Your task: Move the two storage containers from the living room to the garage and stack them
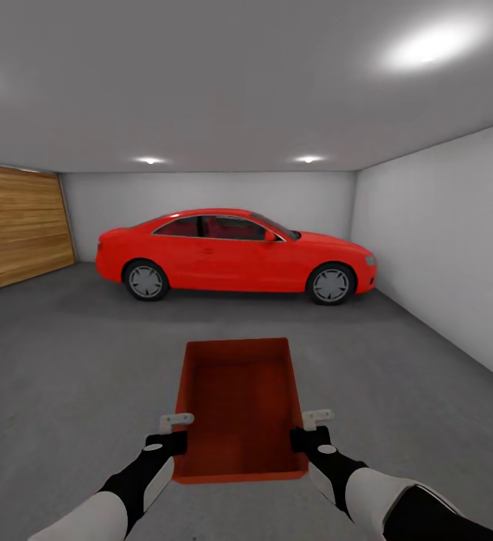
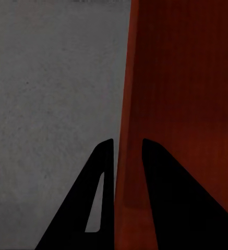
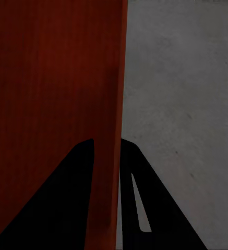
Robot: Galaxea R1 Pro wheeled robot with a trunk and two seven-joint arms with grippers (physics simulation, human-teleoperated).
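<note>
In the garage, the left gripper (image 1: 177, 422) and right gripper (image 1: 316, 417) each clamp a side wall of one storage container (image 1: 239, 409), which I judge must next be lowered onto the floor (image 1: 66, 361).

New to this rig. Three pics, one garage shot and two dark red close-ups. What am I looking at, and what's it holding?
It is a simulated wheeled robot with two arms, steered by a person. The wide picture comes from its head camera, looking down over both arms into a garage with a red car parked ahead on the grey concrete floor. The close-ups come from cameras at each wrist, looking along the gripper fingers. Between the arms is an open, empty orange-red storage box. The left gripper pinches its left wall and the right gripper pinches its right wall, one finger inside and one outside. The head view cannot settle whether the box is lifted or resting on the floor.
</note>
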